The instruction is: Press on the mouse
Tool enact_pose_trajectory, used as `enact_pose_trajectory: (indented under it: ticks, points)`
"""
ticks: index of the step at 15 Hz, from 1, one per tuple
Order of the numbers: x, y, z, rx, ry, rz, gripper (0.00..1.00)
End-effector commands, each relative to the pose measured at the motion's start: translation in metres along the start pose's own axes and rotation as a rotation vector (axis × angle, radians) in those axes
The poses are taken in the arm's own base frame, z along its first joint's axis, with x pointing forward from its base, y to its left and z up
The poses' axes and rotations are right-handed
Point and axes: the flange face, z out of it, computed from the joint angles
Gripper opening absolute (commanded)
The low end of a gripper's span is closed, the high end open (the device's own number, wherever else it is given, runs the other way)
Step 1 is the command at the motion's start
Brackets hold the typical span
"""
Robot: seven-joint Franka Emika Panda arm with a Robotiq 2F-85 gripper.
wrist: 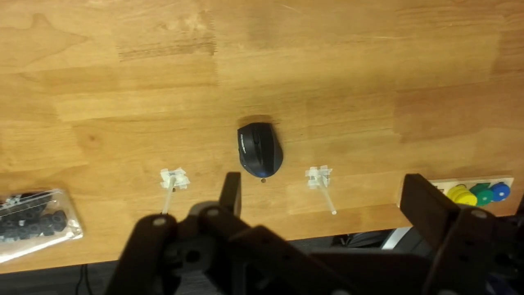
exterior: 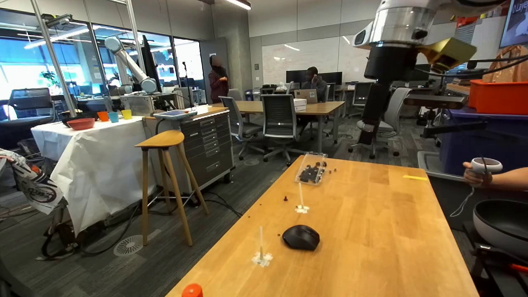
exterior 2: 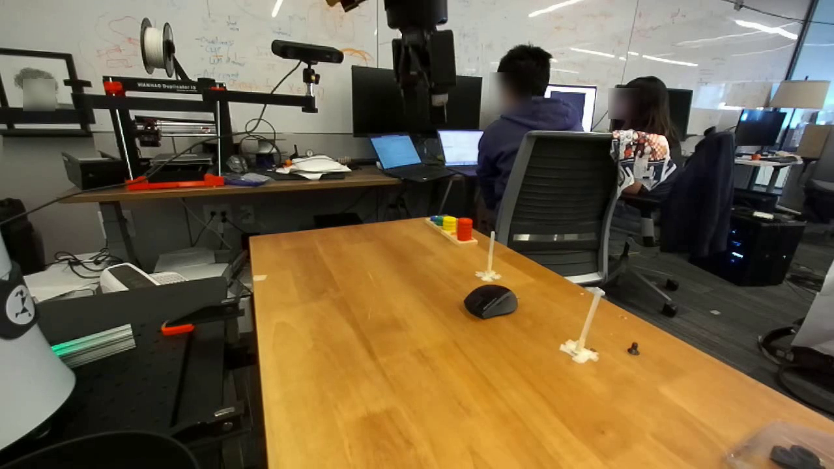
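Note:
The black mouse (exterior: 301,237) rests on the wooden table (exterior: 371,247). It also shows in an exterior view (exterior 2: 490,301) and in the wrist view (wrist: 260,150), where nothing covers it. My gripper (wrist: 322,184) is open and empty, its two dark fingers wide apart. In the wrist view the mouse lies just above and right of the left fingertip. In both exterior views my gripper (exterior: 368,134) hangs pointing down, high above the table and well apart from the mouse; it shows at the top of an exterior view (exterior 2: 423,104).
Two thin upright sticks (wrist: 326,196) (wrist: 168,194) are taped to the table near the mouse. A clear box of dark bits (wrist: 71,229) lies by the table edge. A board with coloured discs (exterior 2: 464,230) sits at another end. A person's hand (exterior: 478,175) holds a controller beside the table.

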Motion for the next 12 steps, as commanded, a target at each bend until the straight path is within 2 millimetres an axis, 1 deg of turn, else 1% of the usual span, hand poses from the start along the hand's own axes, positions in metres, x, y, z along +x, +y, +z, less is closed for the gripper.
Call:
enact_pose_trajectory:
  ticks: [1,2,3,4,5,7,10,11,12]
  points:
    - [0.026,0.006,0.021,-0.012,0.025,0.039,0.75]
    - [0.030,0.007,0.029,-0.014,0.027,0.045,0.68]
    - [0.034,0.008,0.037,-0.016,0.028,0.052,0.58]
    - [0.038,0.010,0.045,-0.019,0.027,0.060,0.51]
    - [0.042,0.011,0.052,-0.025,0.024,0.064,0.42]
    - [0.048,0.011,0.067,-0.030,0.015,0.074,0.28]
    - [0.058,0.012,0.088,-0.043,0.022,0.090,0.04]
    - [0.061,0.012,0.094,-0.048,0.027,0.095,0.01]
    - [0.064,0.014,0.101,-0.055,0.030,0.101,0.00]
